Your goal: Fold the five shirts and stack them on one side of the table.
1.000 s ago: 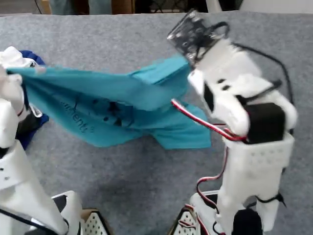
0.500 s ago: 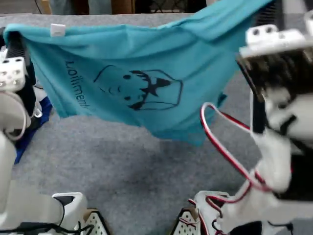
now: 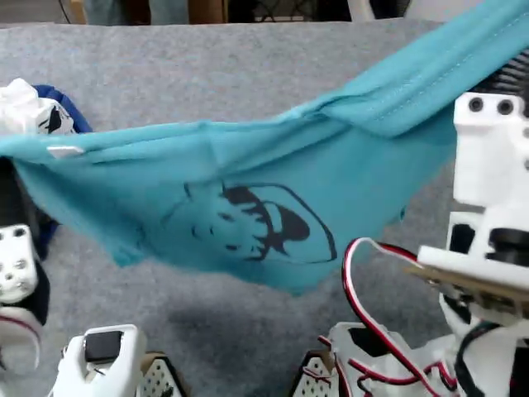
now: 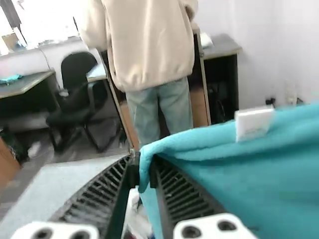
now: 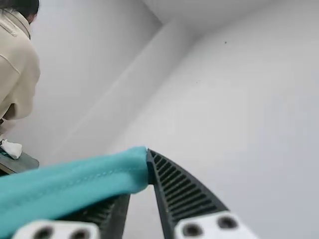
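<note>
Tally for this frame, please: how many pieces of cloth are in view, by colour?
teal shirt, held up off the table: 1
dark blue cloth, at the table's edge: 1
white cloth, lying on the blue one: 1
Total: 3

"What do the arms look like?"

"White plastic shells. The right arm [image 3: 488, 207], at 3 o'clock in the high view, has two dark screws [image 3: 486, 106] near its top. The left arm [image 3: 16, 277] is at 8 o'clock."

"Cables?"

"A red-and-white cable [image 3: 372, 289] loops at 5 o'clock."

"And the grippers?"

"The left gripper [image 4: 143, 167] and right gripper [image 5: 142, 172] have black ribbed jaws on white mounts with screw holes."
</note>
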You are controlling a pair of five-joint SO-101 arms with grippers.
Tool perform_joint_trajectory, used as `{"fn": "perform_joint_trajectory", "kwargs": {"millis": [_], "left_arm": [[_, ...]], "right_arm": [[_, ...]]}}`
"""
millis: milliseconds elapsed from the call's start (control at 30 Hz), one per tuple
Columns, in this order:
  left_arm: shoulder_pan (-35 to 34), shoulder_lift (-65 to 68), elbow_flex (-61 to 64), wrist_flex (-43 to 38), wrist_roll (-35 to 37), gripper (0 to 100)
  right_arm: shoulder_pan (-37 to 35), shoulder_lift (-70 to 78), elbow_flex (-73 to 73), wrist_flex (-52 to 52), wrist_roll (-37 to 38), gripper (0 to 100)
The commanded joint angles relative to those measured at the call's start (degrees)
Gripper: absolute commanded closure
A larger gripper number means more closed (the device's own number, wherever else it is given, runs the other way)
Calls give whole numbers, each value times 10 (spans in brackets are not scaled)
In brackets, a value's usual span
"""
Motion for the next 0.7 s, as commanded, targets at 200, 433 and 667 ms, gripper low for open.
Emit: {"fn": "perform_joint_trajectory", "kwargs": {"millis": [200, 433, 667], "left_arm": [[-5, -75, 96, 0, -8, 971], [-36, -75, 82, -2, -11, 971], [-36, -80, 191, -68, -10, 971]], "right_arm": [[5, -4, -24, 47, 4, 985], [7, -15, -26, 66, 5, 985], [4, -16, 37, 107, 25, 985]]}}
